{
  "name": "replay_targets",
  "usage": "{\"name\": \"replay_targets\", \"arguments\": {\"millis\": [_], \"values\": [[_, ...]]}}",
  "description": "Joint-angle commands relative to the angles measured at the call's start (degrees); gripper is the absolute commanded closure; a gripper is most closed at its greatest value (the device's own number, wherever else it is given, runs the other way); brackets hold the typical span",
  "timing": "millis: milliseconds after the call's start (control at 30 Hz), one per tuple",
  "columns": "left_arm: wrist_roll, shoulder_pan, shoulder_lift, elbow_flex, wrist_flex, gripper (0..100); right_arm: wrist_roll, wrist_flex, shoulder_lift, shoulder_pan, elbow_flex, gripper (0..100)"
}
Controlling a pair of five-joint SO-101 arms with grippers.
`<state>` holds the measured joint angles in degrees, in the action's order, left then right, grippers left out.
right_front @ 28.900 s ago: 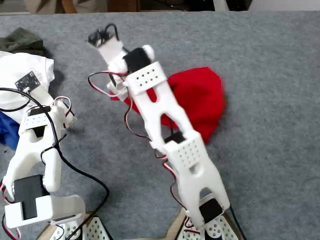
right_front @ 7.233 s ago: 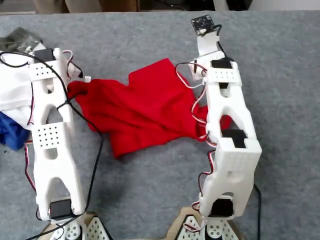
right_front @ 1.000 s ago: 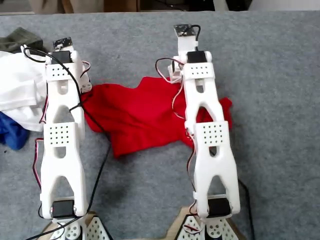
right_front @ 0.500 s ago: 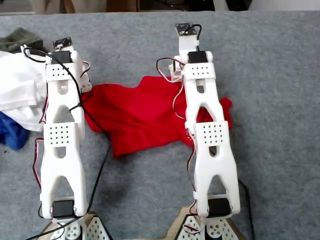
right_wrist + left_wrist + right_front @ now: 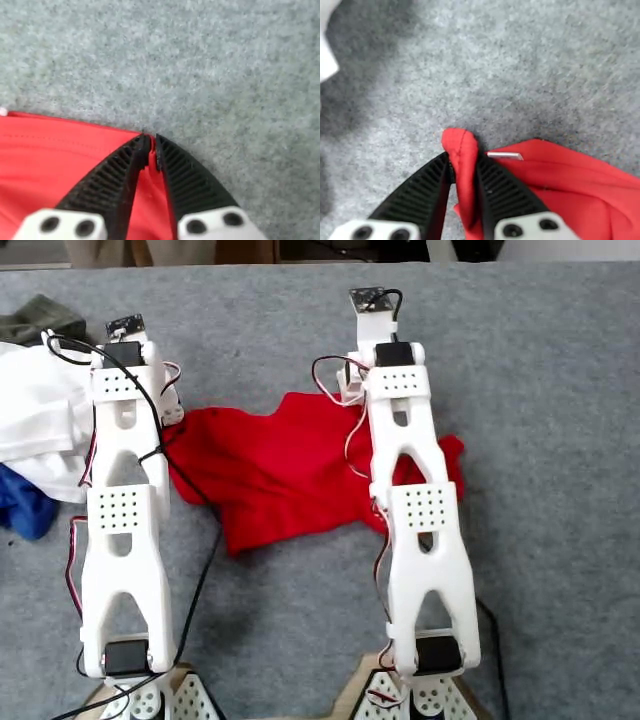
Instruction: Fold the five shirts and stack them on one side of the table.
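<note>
Zero shirts folded yet: my left jaws and right jaws each pinch the red shirt [image 5: 280, 470]; white shirt [image 5: 40, 410], blue garment [image 5: 20, 505] and olive garment [image 5: 45, 315] lie heaped at the frame's left.

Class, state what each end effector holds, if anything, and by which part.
Both hold the red shirt: the left end effector pinches a bunched fold at its edge, the right end effector a corner.

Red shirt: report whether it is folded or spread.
Spread, rumpled, not folded: the red shirt lies across the table, left claw and right claw each pinching an edge.
</note>
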<state>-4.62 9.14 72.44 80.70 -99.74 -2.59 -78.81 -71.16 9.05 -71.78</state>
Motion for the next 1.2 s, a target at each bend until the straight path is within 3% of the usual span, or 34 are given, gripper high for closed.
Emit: {"name": "replay_targets", "arguments": {"millis": [0, 100, 267, 500, 967, 1167], "values": [[0.18, -1.67, -0.13, 0.88, -0.97, 98, 0.00, -0.53, 0.66, -0.92, -5.05, 99.5], [0.18, -2.02, -0.31, 0.88, -0.97, 98, 1.85, -1.67, 0.66, -1.19, -11.21, 99.5], [0.18, -2.11, -0.04, 4.22, -0.97, 98, 13.89, -5.89, 1.10, 0.22, -24.57, 99.5], [0.62, -2.20, -2.68, 15.91, -1.05, 98, 14.95, -10.02, 16.92, -3.12, -23.60, 99.5], [2.46, -11.25, -43.12, 12.13, -1.14, 98, 15.30, -12.13, 53.93, -14.73, -23.25, 99.5], [5.80, -11.52, -63.87, -5.36, -1.14, 98, 15.30, -5.71, 63.34, -18.68, -23.08, 99.5]]}}
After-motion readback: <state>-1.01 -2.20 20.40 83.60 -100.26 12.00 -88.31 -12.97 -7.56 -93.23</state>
